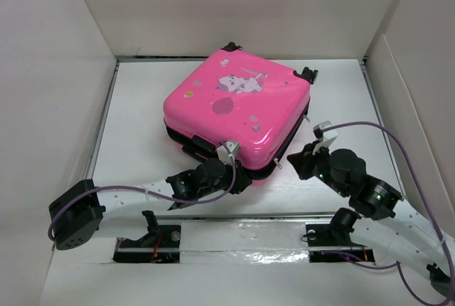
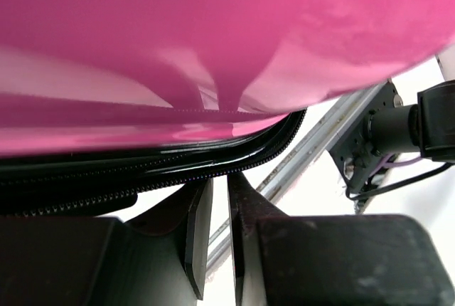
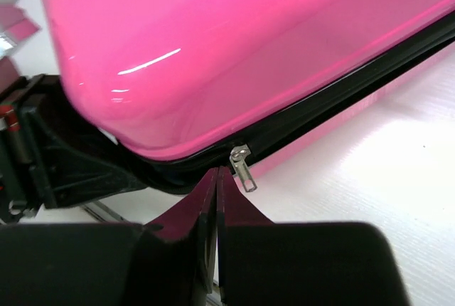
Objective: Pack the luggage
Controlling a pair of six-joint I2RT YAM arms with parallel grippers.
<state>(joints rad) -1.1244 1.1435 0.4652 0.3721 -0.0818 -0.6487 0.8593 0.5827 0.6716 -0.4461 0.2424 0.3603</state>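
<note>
— On the desk (image 1: 142,121), toward its middle, the luggage (image 1: 238,103) lies flat with the lid down. How will it handle?
— The shell is stiff and glossy, probably slippery. Take the zipper pull (image 3: 242,168), not the shell.
— And the hands?
— The right hand (image 3: 217,174) is pinched together and empty, just beside that pull. The left hand (image 2: 219,182) is a slit apart and empty, at the near corner.

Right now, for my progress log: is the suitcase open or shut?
Shut: the luggage has its pink lid down on the base. Whether fully zipped, cannot tell.
</note>
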